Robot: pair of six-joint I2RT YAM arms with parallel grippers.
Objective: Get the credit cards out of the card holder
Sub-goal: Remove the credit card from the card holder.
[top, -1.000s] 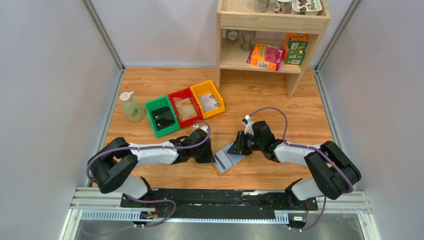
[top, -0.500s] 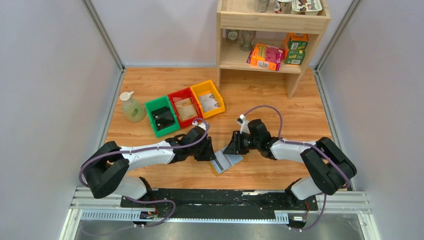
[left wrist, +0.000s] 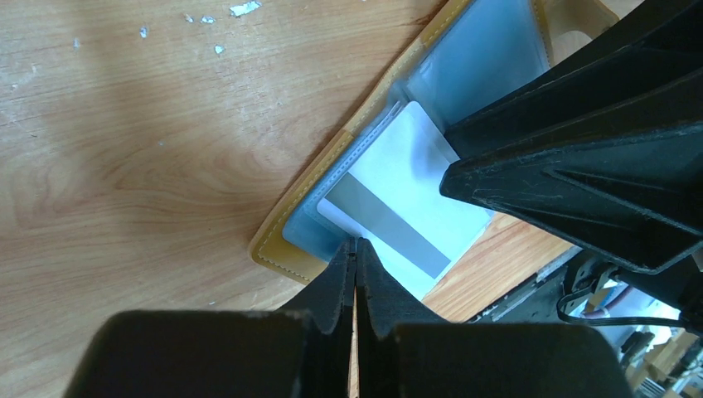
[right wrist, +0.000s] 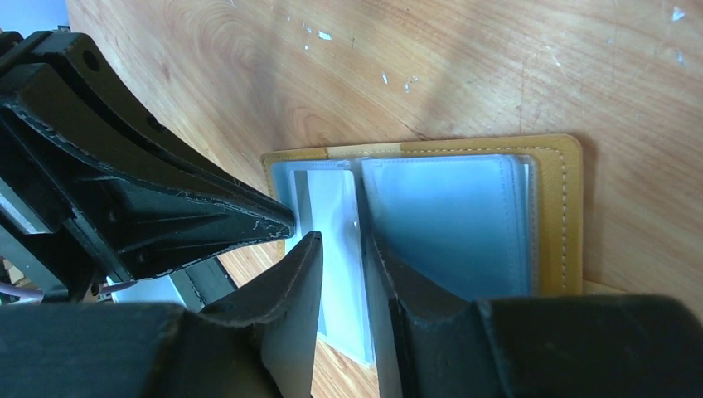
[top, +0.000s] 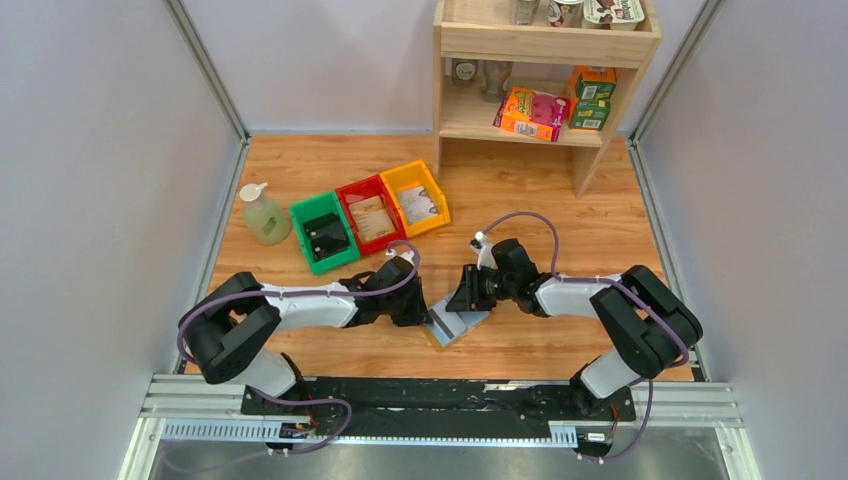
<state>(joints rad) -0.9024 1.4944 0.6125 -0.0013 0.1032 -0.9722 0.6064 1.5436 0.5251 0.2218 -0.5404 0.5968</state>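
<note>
1. From above, the left claw (top: 419, 311) and the right claw (top: 455, 300) cover part of the wallet (top: 460, 325). Its pockets are too small to read there.
2. In the left wrist view, the right claw hides 1 corner of the white card (left wrist: 398, 207) and part of the far pocket.
3. The left claw's fingers (left wrist: 332, 286) meet at the card's edge. Whether that edge lies between them is hidden.
4. In the right wrist view, the right claw's 2 fingers (right wrist: 290, 282) straddle a clear sleeve (right wrist: 341, 220). Whether they pinch it cannot be told.
5. The picture's top edge cuts off the jars (top: 583, 10) on the shelf (top: 545, 42).
</note>
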